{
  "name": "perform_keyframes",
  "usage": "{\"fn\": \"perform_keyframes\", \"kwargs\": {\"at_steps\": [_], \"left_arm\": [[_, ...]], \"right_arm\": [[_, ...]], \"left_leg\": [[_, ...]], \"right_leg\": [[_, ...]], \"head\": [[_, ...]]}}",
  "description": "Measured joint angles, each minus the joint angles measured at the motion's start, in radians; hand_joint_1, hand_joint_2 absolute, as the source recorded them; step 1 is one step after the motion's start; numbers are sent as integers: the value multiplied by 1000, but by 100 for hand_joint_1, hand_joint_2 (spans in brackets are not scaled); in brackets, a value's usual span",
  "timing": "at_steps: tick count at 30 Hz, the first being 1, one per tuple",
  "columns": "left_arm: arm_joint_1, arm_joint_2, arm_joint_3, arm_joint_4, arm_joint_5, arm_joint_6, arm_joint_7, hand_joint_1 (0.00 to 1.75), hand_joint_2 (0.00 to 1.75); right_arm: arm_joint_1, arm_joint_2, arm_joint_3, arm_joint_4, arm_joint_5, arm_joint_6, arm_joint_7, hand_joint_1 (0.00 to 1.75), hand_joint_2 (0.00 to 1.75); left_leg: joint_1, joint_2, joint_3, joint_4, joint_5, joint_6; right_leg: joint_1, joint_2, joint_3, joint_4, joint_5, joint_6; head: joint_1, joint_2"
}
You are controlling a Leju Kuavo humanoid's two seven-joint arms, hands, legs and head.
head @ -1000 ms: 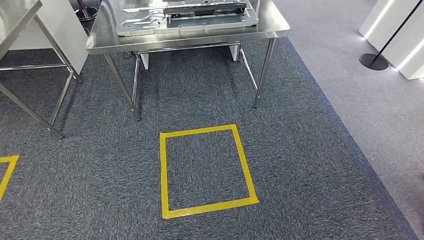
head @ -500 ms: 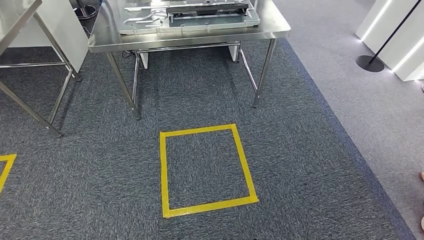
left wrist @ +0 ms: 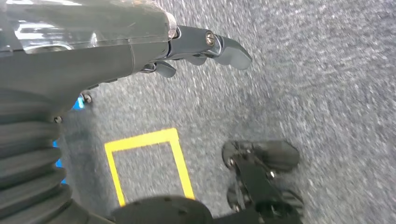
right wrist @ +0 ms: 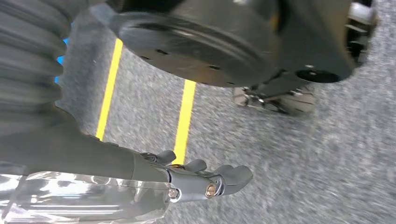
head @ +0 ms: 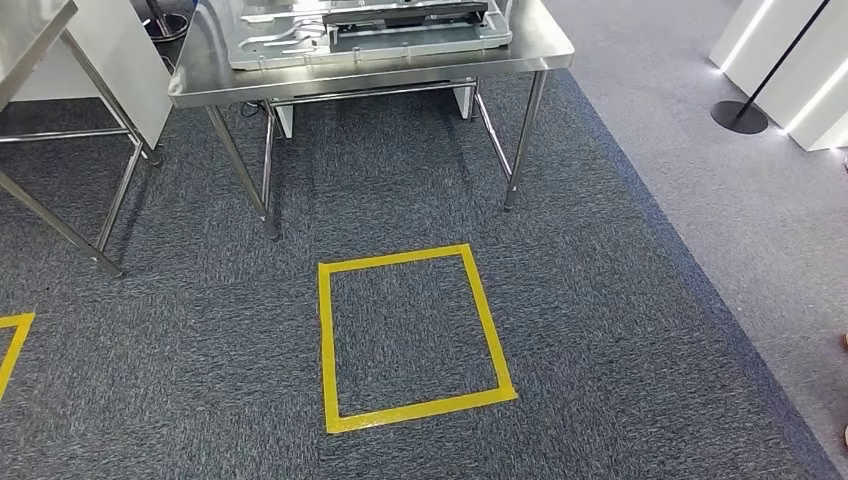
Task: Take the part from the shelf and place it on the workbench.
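Both arms hang over the carpet. In the left wrist view the left hand point(left wrist: 187, 46) holds nothing; its dark fingers point(left wrist: 229, 49) reach straight out over the grey carpet point(left wrist: 327, 93), lying close beside one another rather than fanned wide, and none of them touches anything. The right wrist view shows the right hand point(right wrist: 196, 179) in much the same way — fingers point(right wrist: 233, 176) extended, only slightly bent at the tips, empty, hovering above the carpet with yellow tape lines behind them.

From the head view, a square of yellow tape point(head: 412, 338) is marked on the dark carpet just ahead. Beyond it stands a stainless steel workbench point(head: 380, 72) on thin metal legs. On its top lies a flat, pressed sheet-metal part point(head: 300, 42) with cut-outs, with a darker piece point(head: 405, 14) resting on it; the sheet-metal part is cut off by the top edge of the frame. A second steel table point(head: 40, 30) stands to the left, well apart from the first, and another corner of yellow tape point(head: 12, 345) shows at the left edge. To the right, on paler carpet, a round black stand base point(head: 738, 116) sits beside a white lit panel point(head: 790, 70).
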Motion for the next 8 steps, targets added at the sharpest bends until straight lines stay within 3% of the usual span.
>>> {"fn": "perform_keyframes", "kwargs": {"at_steps": [2, 5, 6, 8], "left_arm": [[15, 5, -41, -5, 54, -5, -2, 0, 0], [54, 8, -98, -6, 131, -9, -3, 0, 0], [70, 9, -116, -4, 156, -10, -3, 0, 0], [95, 12, -140, 0, 191, -12, -3, 0, 0]], "right_arm": [[4, -4, 7, -5, -30, 9, 4, 0, 0], [6, -13, 16, -28, -73, 23, 11, 0, 0], [5, -17, 18, -40, -86, 27, 13, 0, 0], [4, -23, 20, -60, -106, 32, 17, 0, 0]], "left_leg": [[2, -3, -27, 65, -44, -10], [9, -5, -116, 262, -135, -20], [10, -5, -130, 291, -138, -21], [11, -5, -118, 266, -108, -21]], "right_leg": [[-3, -2, 2, -8, 5, -10], [-1, -3, 0, -8, 6, -14], [-1, -3, 0, -8, 6, -14], [-1, -2, 1, -7, 6, -14]], "head": [[0, 0], [0, 0], [0, 0], [0, 0]]}}
